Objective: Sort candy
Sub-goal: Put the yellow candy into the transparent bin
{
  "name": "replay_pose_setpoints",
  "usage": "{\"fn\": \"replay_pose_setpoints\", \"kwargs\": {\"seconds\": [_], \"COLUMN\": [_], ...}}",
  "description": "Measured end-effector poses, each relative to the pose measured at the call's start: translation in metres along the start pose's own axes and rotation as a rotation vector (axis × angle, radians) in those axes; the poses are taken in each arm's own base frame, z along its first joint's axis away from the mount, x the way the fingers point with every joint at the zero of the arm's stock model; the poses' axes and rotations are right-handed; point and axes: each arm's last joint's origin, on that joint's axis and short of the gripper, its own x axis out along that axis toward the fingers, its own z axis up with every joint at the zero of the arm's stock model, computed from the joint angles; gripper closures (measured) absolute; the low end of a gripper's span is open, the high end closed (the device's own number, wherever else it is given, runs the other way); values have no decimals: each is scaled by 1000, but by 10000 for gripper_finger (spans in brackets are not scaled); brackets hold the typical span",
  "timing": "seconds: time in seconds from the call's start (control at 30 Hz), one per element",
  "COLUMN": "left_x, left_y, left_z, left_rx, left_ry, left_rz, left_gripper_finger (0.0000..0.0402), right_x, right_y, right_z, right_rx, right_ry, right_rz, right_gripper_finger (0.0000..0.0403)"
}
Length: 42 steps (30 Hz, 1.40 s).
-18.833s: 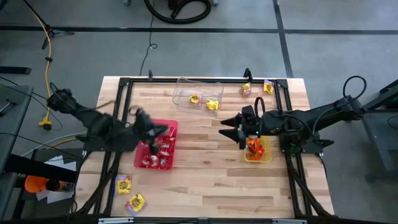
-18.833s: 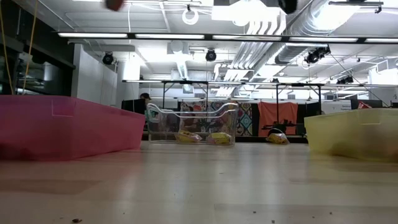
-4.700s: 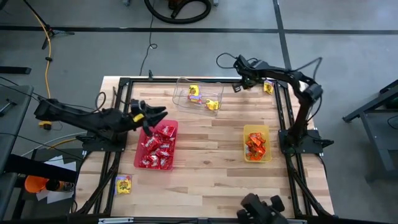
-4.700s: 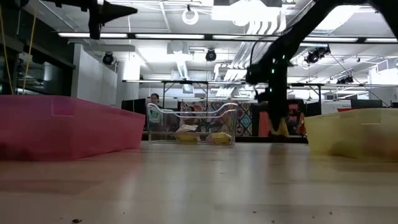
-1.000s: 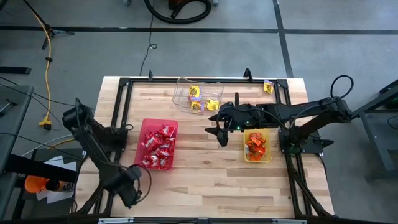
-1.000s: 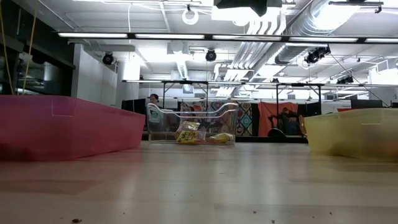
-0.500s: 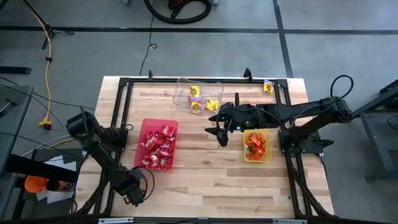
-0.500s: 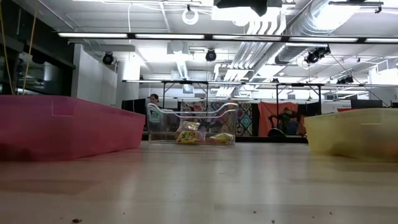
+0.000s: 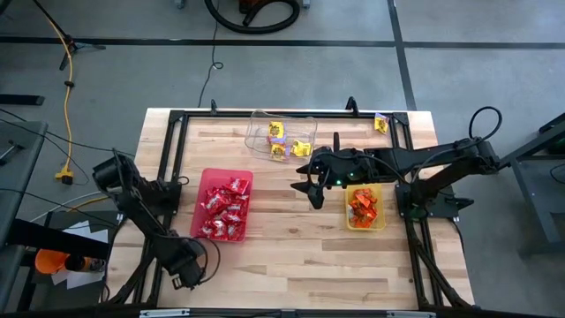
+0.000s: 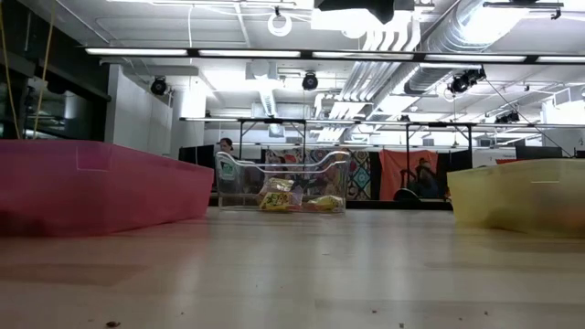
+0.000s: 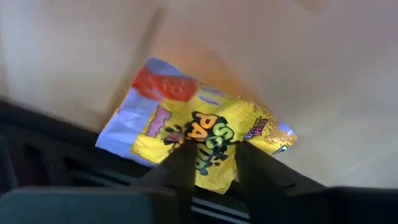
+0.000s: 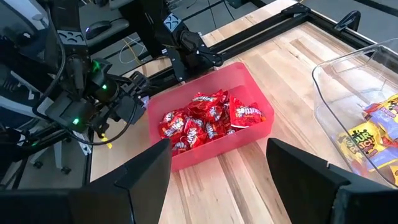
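L hand (image 11: 210,163), down at the desk's (image 9: 300,256) near-left corner, is pinching a yellow candy packet (image 11: 199,140) by its edge only, so it may slip out w/ the lift, while R hand (image 9: 314,181) waits spread wide mid-desk, holding nothing.

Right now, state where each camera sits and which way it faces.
High: overhead, straight down on wooden table; left gripper at its near-left corner, right gripper mid-table.
Low: table level, facing clear plastic tray; a bit of right gripper at top edge.
Left wrist: own gripper over yellow wrapped candy packet.
Right wrist: own open fingers, facing red plastic tray, shared with high.
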Motion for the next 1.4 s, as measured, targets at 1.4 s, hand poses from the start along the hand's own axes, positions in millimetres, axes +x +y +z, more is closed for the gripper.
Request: {"fn": "replay_pose_setpoints", "kwargs": {"seconds": [1.4], "left_x": [-221], "left_y": [168], "left_z": [91], "left_rx": [143], "left_ry": [-1573], "left_rz": [-593], "left_gripper_finger": [401], "right_x": [-22], "right_y": [10], "right_z": [27], "right_rx": [-60], "right_ry": [-238], "right_rz": [143], "right_gripper_finger": [144]}}
